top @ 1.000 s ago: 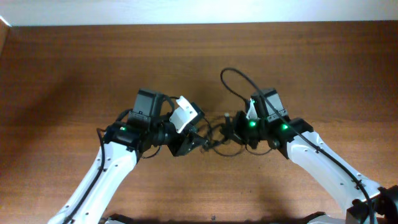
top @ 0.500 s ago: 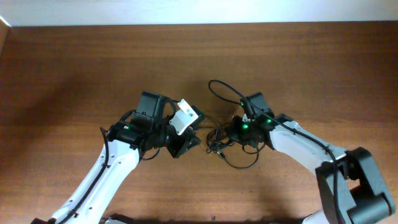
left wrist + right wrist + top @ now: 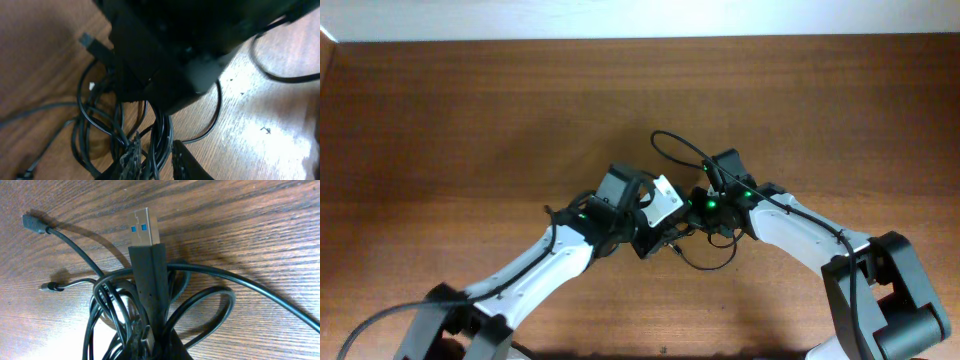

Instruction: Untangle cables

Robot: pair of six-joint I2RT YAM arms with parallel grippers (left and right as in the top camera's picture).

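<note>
Since a second ago my left gripper (image 3: pixel 655 236) has swung in from just beside the cables' left edge until it sits right against the tangle, its opening narrowing as it came. My right gripper (image 3: pixel 700 212) has come down and sits on the tangle's other side. Both arms now meet over the one knot, which lies on the wooden table (image 3: pixel 440 120).

From the left wrist I see two fingertips (image 3: pixel 186 161) straddling several black strands. I cannot tell whether they are pinching them or only bracketing them. One plug (image 3: pixel 92 42) lies beyond the knot there.

From the right wrist, the fingers are clenched on the tangle at the black body of a large plug (image 3: pixel 144 227) with a silvery shell. I count three plugs here: that one, a small plug (image 3: pixel 31 222) and a tiny plug (image 3: pixel 47 287), both left of the tangle. I cannot count the separate cords in the loops.
</note>
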